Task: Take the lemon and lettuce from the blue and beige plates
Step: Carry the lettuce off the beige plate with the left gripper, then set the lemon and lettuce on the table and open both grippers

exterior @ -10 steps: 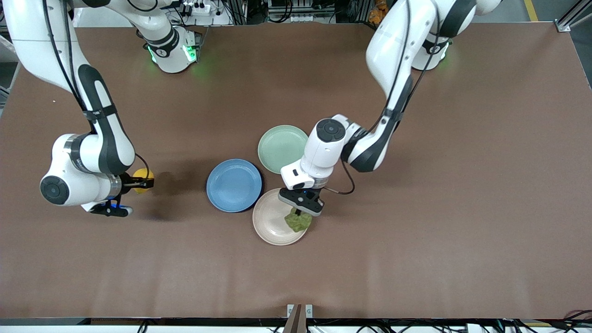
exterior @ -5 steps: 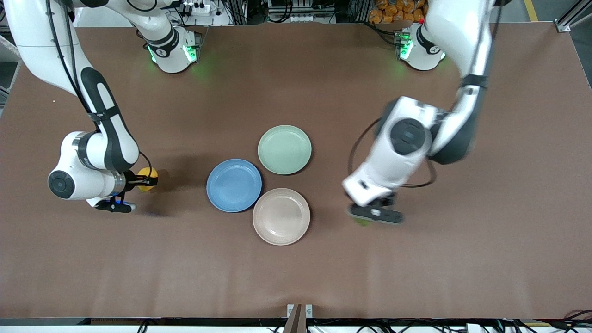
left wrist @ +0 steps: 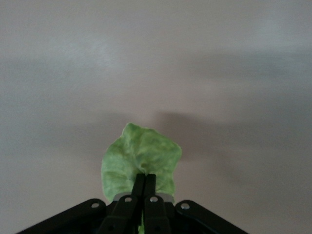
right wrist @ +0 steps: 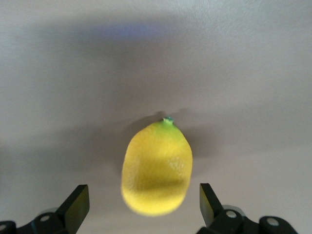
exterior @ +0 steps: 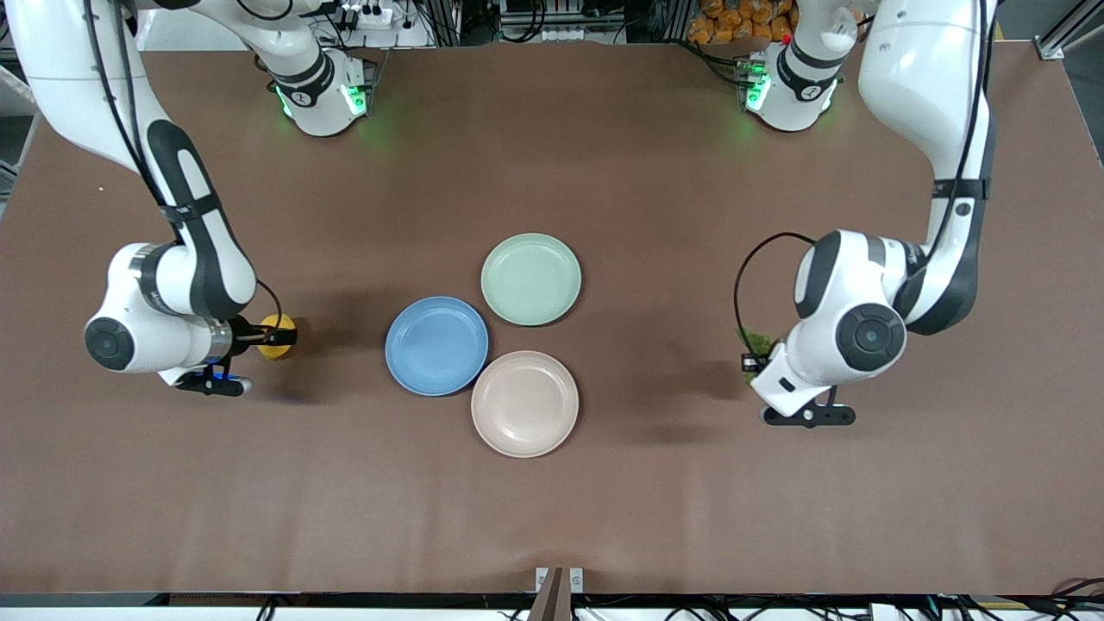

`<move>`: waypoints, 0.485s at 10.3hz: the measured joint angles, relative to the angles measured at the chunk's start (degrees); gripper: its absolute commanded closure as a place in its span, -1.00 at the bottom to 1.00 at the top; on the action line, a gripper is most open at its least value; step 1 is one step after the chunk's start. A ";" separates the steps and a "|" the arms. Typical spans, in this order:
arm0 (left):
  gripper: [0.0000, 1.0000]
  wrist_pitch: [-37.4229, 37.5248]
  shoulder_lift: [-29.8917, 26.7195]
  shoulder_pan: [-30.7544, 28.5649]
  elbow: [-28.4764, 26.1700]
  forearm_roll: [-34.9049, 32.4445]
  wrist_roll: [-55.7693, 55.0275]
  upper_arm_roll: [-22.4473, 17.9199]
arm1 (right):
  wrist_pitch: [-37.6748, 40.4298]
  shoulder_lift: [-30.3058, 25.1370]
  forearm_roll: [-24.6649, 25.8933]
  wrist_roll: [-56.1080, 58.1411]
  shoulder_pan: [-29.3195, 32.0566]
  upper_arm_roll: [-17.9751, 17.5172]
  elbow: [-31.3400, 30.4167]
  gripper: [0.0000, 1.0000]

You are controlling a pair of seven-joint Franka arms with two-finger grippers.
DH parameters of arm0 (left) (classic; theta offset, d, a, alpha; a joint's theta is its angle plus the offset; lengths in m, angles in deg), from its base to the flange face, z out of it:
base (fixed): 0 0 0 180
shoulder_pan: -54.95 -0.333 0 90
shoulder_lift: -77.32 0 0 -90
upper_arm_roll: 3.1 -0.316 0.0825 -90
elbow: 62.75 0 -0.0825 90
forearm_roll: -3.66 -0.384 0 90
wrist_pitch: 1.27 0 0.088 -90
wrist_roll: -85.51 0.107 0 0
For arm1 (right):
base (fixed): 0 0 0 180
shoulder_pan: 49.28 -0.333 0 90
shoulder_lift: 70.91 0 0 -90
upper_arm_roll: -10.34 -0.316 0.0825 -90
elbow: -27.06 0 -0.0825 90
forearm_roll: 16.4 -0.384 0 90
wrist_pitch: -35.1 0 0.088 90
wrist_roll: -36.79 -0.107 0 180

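The lemon [exterior: 279, 335] lies on the brown table toward the right arm's end, apart from the plates. My right gripper [exterior: 259, 338] is open around it. In the right wrist view the lemon [right wrist: 157, 168] sits between the spread fingers [right wrist: 78, 204], touching neither. My left gripper [exterior: 749, 359] is shut on the lettuce [exterior: 755, 339] over bare table toward the left arm's end. In the left wrist view the lettuce [left wrist: 141, 156] hangs from the closed gripper [left wrist: 145, 176]. The blue plate [exterior: 436, 346] and the beige plate [exterior: 524, 403] are both empty.
A pale mint-green plate [exterior: 530, 279], also empty, sits close to the blue and beige plates at the table's middle. The three plates form a tight cluster between the two grippers.
My left arm lifted the lettuce off the beige plate and swung it toward the left arm's end of the table. My right gripper and the lemon shifted only slightly.
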State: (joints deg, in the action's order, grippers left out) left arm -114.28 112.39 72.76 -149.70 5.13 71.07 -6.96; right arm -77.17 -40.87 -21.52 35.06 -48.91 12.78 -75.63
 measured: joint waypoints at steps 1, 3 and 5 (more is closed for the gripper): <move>-1.00 -0.93 0.77 -1.58 -0.76 0.00 0.00 0.01 | 5.42 -1.23 -0.13 0.00 -0.03 -0.02 3.82 -1.00; -1.00 -1.46 1.02 -2.91 -0.62 -0.09 0.13 0.03 | 13.52 -4.51 -0.16 0.00 0.11 0.27 11.10 -1.00; -1.00 -1.38 -1.20 -2.70 0.42 -0.88 0.47 0.09 | 17.16 -9.44 -0.15 0.09 0.28 1.23 14.42 -1.00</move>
State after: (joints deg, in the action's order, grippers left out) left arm -115.66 111.19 70.06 -149.28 4.25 71.54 -6.87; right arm -60.01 -50.31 -21.67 35.15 -48.63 14.02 -61.20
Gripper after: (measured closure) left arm 0.551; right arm 0.000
